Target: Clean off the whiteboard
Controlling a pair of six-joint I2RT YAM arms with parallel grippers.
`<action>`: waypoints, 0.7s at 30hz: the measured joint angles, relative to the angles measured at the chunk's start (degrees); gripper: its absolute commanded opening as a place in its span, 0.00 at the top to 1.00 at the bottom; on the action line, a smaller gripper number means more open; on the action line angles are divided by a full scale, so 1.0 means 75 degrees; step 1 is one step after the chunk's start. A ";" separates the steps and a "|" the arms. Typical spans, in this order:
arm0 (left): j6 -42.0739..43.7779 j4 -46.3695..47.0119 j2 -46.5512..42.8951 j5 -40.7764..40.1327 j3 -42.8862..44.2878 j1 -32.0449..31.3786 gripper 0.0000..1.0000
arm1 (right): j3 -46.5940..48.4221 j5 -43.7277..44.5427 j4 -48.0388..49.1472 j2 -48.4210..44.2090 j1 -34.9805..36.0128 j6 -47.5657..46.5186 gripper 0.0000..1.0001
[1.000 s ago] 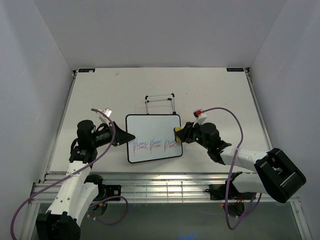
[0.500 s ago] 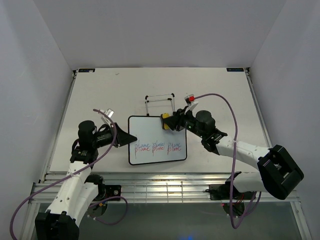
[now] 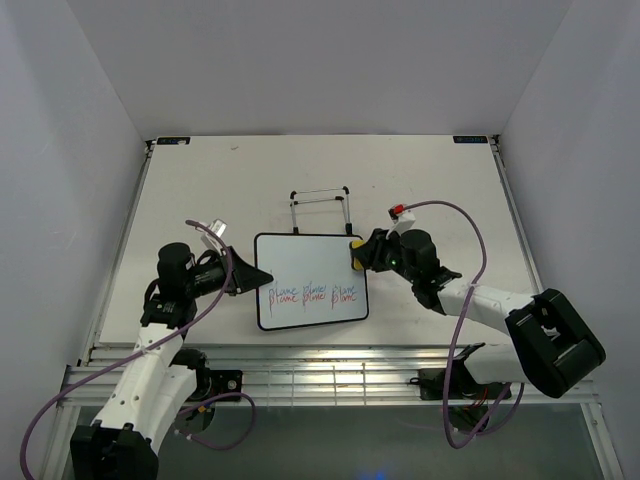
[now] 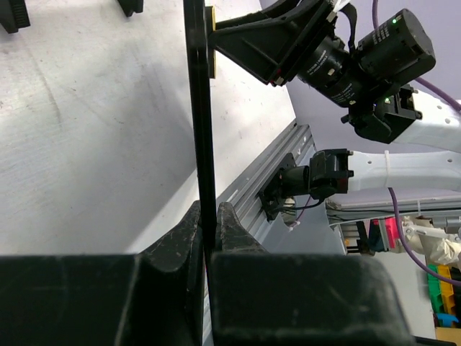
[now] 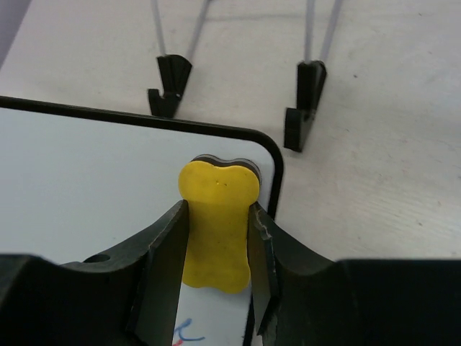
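Board position: whiteboard held up off the table, between the two arms, long axis running left to right, with the wire stand just beyond its far edge.
Left hold: left gripper pinched tight on the board's left edge; seen edge-on from the left wrist as a thin black frame clamped between the jaws.
Right hold: right gripper closed around a yellow sponge, bone-shaped, sitting snug between both fingers.
Sponge contact: at the board's far right corner, on or just above the white surface, just inside the rounded frame; actual pressure on the board hard to judge.
Key relation: writing lies toward the near edge and to the left of the sponge, in one row parallel to the board's long axis.
Nearer arm: right, already carrying the eraser; left busy steadying the board.
Likely call: pull the sponge toward the near edge, then sweep leftward along the row.
Board look: white, thin black frame, rounded corners; far half bare, near half carrying three scribbled groups in red and blue, none visibly wiped.
Risk: board twisting around the single left-edge clamp under a sideways push.
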 measured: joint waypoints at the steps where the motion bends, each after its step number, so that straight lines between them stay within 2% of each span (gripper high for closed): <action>1: 0.0000 -0.0006 0.0000 -0.0026 -0.0026 -0.0003 1.00 | -0.0090 0.0017 -0.0017 0.0006 -0.0087 -0.0023 0.66; 9: -0.0070 -0.0015 0.0026 -0.0160 -0.0064 -0.0029 1.00 | -0.0102 -0.0289 0.0140 0.0356 -0.0268 -0.0099 0.66; 18: -0.0213 0.0227 0.0189 -0.0452 -0.0087 -0.0219 1.00 | 0.0912 -0.0734 0.0495 0.0787 0.1043 0.0055 0.65; 21: -0.0224 0.0358 0.0259 -0.0460 -0.0096 -0.0300 1.00 | 0.1352 -0.0752 0.0306 0.0898 0.1204 0.0061 0.66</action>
